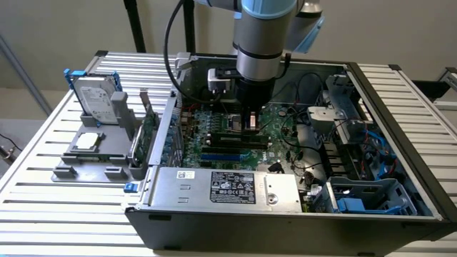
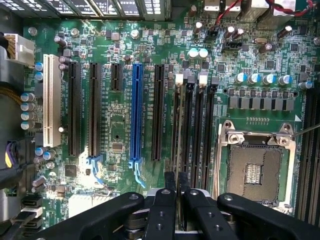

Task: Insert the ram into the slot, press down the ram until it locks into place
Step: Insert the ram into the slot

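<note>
1. My claw [image 1: 250, 122] is down inside the computer case [image 1: 286, 227], low over the green board [image 2: 125, 55]. In the wrist view its two fingers [image 2: 170, 185] are drawn in to a narrow gap.
2. A thin pale edge runs straight out of that gap, away from the claw. I take it for the ram [image 2: 178, 130] seen along its top edge, so I read the claw as clamped on it.
3. The ram lies along the slot [image 2: 174, 150] directly under the claw, the first of four black ones side by side. The other three sit toward the silver socket [image 2: 255, 170], and the blue slot [image 2: 136, 115] is off on the claw's other side.
4. As I judge it, the step in hand is seating the ram. I cannot tell whether its lower edge is in the groove or just above it. I also cannot tell whether the white clip [image 2: 179, 79] at the end far from the claw has closed.
5. The next move calls for a straight downward push, with the ram kept upright and in line with the slot. Both ends should sink evenly until the clips catch; I expect any tilt would jam it.
</note>
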`<state>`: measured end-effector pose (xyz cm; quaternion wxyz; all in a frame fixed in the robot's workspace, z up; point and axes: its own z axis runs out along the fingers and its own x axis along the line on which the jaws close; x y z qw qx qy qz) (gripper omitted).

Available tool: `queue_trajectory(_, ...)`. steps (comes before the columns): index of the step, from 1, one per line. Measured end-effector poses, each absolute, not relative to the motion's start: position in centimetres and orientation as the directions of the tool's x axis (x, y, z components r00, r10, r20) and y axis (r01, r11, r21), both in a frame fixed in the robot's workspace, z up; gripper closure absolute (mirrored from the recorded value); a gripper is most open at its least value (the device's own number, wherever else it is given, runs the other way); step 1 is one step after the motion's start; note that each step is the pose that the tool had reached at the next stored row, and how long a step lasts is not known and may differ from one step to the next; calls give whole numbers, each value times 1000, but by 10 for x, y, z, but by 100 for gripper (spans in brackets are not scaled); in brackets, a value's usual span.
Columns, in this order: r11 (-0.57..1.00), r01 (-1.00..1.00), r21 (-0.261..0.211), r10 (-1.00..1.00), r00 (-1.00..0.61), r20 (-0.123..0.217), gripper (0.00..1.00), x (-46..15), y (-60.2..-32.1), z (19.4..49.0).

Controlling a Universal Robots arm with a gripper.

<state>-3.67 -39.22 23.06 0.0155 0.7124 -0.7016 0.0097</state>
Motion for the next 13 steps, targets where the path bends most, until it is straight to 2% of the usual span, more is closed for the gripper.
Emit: queue_trajectory(13,-15,-1000,0,-999,15,36,87,-38,-392,227)
